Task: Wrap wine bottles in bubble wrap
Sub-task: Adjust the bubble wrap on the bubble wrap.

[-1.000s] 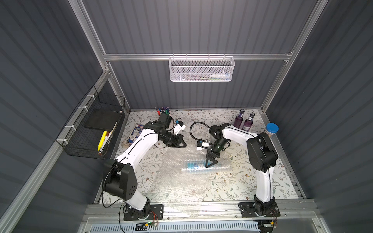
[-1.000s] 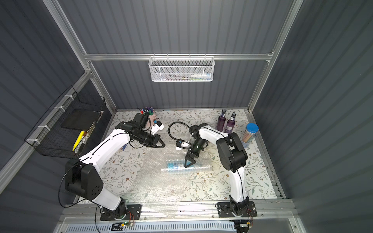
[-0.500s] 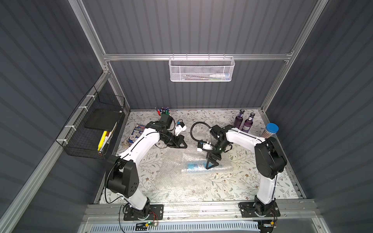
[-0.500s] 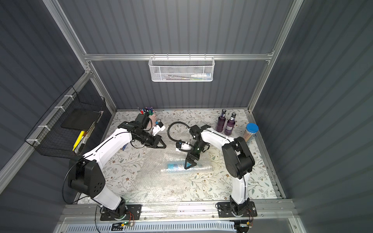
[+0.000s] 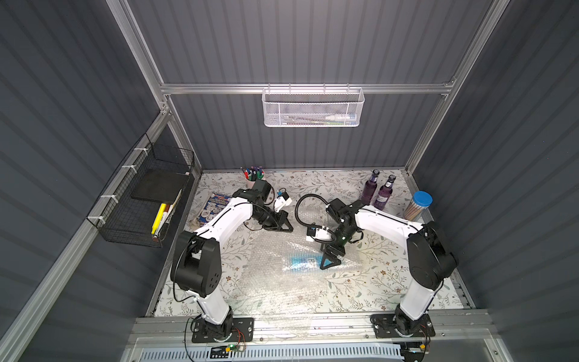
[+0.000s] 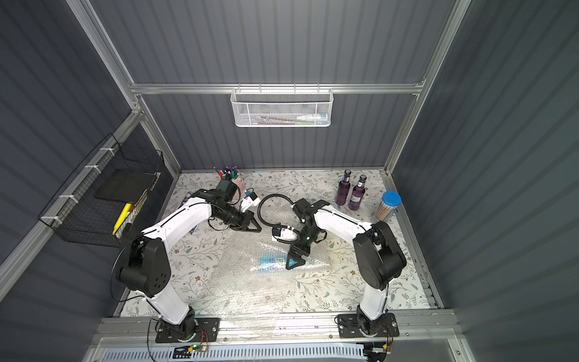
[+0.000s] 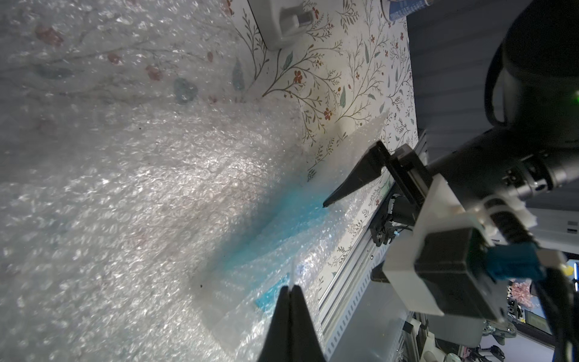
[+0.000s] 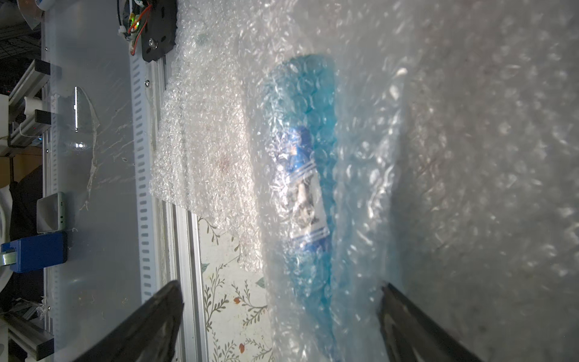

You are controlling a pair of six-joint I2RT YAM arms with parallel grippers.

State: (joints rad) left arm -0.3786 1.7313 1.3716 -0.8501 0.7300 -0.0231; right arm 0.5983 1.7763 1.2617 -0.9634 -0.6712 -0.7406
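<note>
Bubble wrap (image 5: pixel 275 291) lay spread across the middle of your floral table (image 5: pixel 376 282), its nearest edge draped over the front rail (image 5: pixel 344 326) at the bottom of the frame. Just beyond, at the centre, the blue wine bottle (image 5: pixel 299 262) lay on its side under a folded layer of that bubble wrap, and its label showed through in the right wrist view. You had the right gripper (image 5: pixel 331 263) pointing down over it with the fingers spread wide, one on either side of the covered bottle. Further back, left of centre, your left gripper (image 5: pixel 286 227) hovered above the sheet's far edge with its fingers pressed together. The left wrist view showed nothing between the tips, with the wrap lying below them. At the table's upper right, the two purple wine bottles (image 5: pixel 383 198) stood upright side by side, well apart from the wrap, with the pencil tube (image 5: pixel 418 207) to their right.
</note>
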